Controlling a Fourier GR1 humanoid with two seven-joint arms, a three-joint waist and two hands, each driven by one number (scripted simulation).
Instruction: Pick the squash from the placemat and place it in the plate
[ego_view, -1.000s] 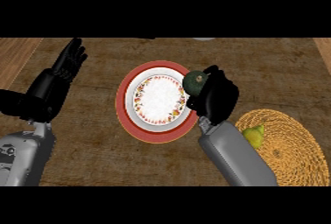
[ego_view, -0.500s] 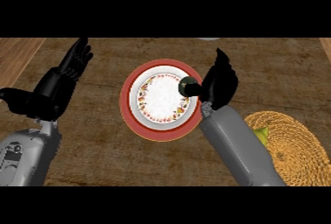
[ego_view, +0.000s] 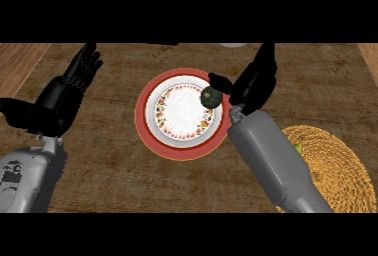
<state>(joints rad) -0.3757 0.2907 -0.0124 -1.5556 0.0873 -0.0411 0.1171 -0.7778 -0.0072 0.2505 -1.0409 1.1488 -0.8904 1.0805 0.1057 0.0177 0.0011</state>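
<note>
squash (ego_view: 210, 97): small, dark green and roundish, sitting on the right side of the plate, on the patterned inner rim. Looks to me like it's already down where it belongs.

plate (ego_view: 177, 145): white with a speckled ring and a red border, middle of the bench (ego_view: 111, 170). Takes the squash fine, though a round thing near the rim could roll a bit.

right hand (ego_view: 255, 82): just to the right of the squash, fingers straight and pointing up the view, thumb sticking out toward it. Spread out, not curled round anything. Can't tell if the thumb is touching the squash or just beside it.

left hand (ego_view: 63, 97): off at the left side of the bench, fingers up and relaxed, holding nothing, just resting.

placemat (ego_view: 336, 167): woven, straw-coloured, at the right, partly under the right forearm. A little yellow-green thing (ego_view: 298, 148) peeks out at the forearm's edge, too hidden to name.

how it'd handle: my guess is hard rind, stiff, not fragile, fairly light for its size, smooth so a bit slippery.

where to grab: around its widest part, fingers one side and thumb opposite, coming from above so it can't squirt out sideways.
</note>
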